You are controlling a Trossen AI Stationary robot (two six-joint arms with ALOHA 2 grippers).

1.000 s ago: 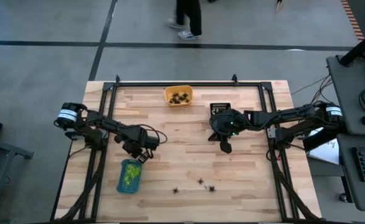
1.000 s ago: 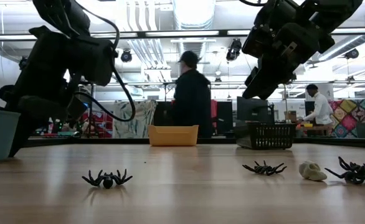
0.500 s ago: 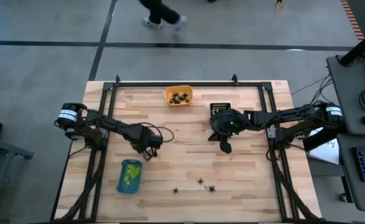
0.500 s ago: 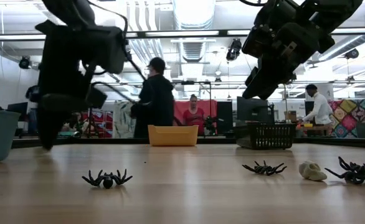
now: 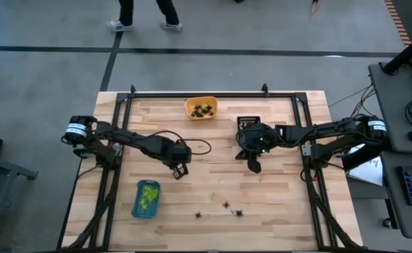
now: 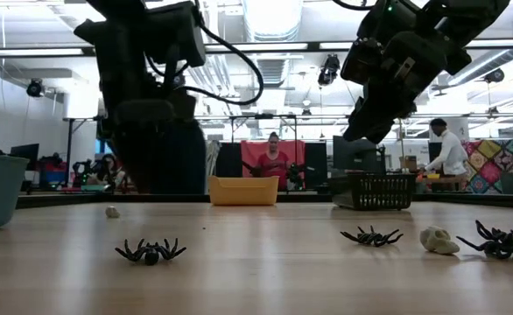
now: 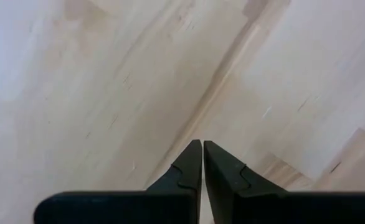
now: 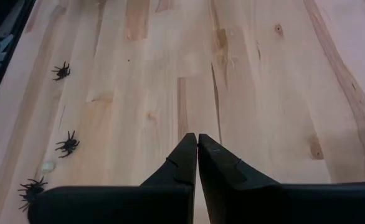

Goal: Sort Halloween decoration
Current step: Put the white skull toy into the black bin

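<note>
The pale wooden plank table [image 5: 213, 190] fills the black metal frame, and both dark arms reach in over it from the sides. The left gripper [image 5: 178, 169] hangs over bare wood near the table's middle, its two dark fingers [image 7: 192, 163] pressed together with nothing between them. The right gripper [image 5: 254, 166] hangs well apart from it toward the other side, its fingers [image 8: 189, 152] likewise closed tip to tip and empty.

The blue rectangular plastic tray [image 5: 146, 199] lies on the near side of the left gripper, a little outward toward that arm's base, and holds a heap of lime-green trinkets [image 5: 147, 195]. The black mesh basket [image 5: 249, 124] stands just behind the right gripper, on the far side. The orange plastic tray [image 5: 201, 108] sits at the far edge of the table, beyond both grippers and between them, with small dark pieces [image 5: 204, 109] in it.

Three black spider-like plastic trinkets lie loose on the wood on the near side of the grippers, nearer the right one: one spider [image 5: 199, 213] closest to the left gripper's side, a second spider [image 6: 372, 236] and a third spider [image 5: 240, 211] closer to the right gripper. A small whitish trinket [image 6: 438, 240] lies between the last two. Another tiny whitish piece [image 6: 111, 211] rests on the wood near the left gripper, low by the table surface.
</note>
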